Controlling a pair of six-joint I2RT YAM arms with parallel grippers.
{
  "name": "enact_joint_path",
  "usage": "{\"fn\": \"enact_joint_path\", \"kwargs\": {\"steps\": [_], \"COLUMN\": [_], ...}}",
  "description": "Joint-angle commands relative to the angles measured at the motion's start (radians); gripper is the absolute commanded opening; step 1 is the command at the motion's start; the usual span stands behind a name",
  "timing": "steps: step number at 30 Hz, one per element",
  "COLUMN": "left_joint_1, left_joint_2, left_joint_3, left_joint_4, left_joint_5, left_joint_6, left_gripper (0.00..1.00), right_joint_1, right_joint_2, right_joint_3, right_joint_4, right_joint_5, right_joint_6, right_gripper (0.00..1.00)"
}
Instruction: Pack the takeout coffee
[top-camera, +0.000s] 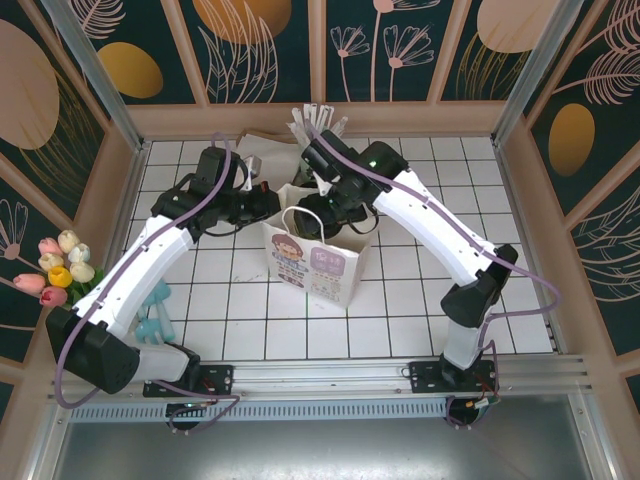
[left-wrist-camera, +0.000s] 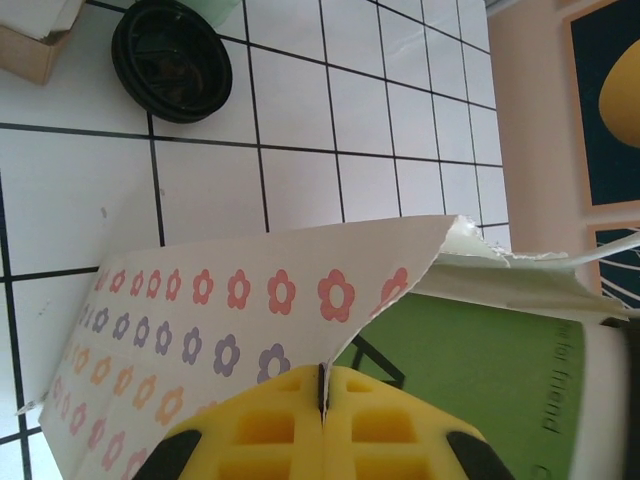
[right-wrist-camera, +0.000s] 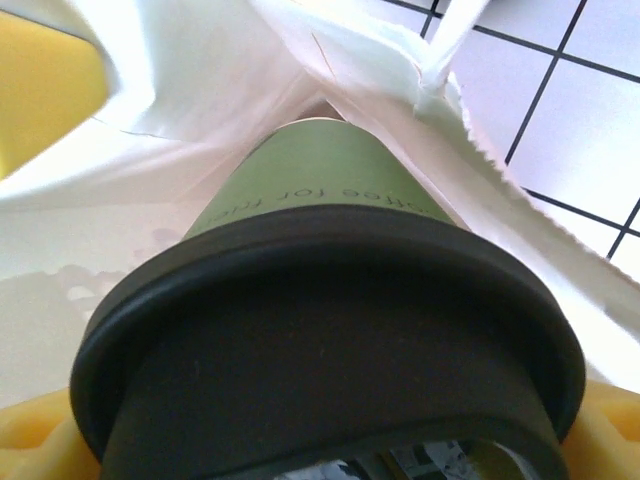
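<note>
The left gripper (left-wrist-camera: 322, 388) is clenched on the flower-printed top edge of the paper bag (top-camera: 312, 268), which stands between the two arms, and this pinch appears to hold the bag's mouth spread. Just right of that pinch, the takeout coffee (right-wrist-camera: 325, 190) has its black lid (right-wrist-camera: 330, 330) fitted and its green base between the bag's walls, while the right gripper (right-wrist-camera: 320, 455) grasps it at the lid end with its jaws wide around it. Lidding is done and insertion is under way; what is judged to remain is lowering the cup to the bag's floor, releasing it and withdrawing both arms.
</note>
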Motion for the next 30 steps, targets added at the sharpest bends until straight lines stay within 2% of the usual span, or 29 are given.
{"fn": "enact_joint_path", "kwargs": {"steps": [1,7,15,25,30], "left_joint_1": [-0.006,-0.007,-0.007,-0.005,-0.005], "left_joint_2": [-0.004,-0.033,-0.051,-0.092,-0.140], "left_joint_3": [0.056,0.062,0.048,0.020,-0.025], "left_joint_4": [-0.051,-0.063,-0.092,-0.189,-0.135], "left_joint_5": [-0.020,-0.042,-0.057,-0.138,-0.161], "left_joint_6": [0.044,0.085,0.124,0.051,0.050], "left_gripper": [0.00,0.00,0.00,0.00,0.00], "right_joint_1": [0.013,0.019,0.024,0.065,0.085], "right_joint_2": [-0.001,-0.019,0.046,0.071,0.117], "right_joint_3": [-0.036,-0.105,-0.108,-0.176,-0.131], "right_joint_4": [-0.013,-0.014,-0.012,-0.011,-0.010], "right_joint_5": [0.017,0.024,0.056,0.040,0.008], "right_joint_6": [-0.058,-0.119,-0.212,-0.314,-0.388], "right_gripper": [0.68,0.66,0.66,0.64,0.64]}}
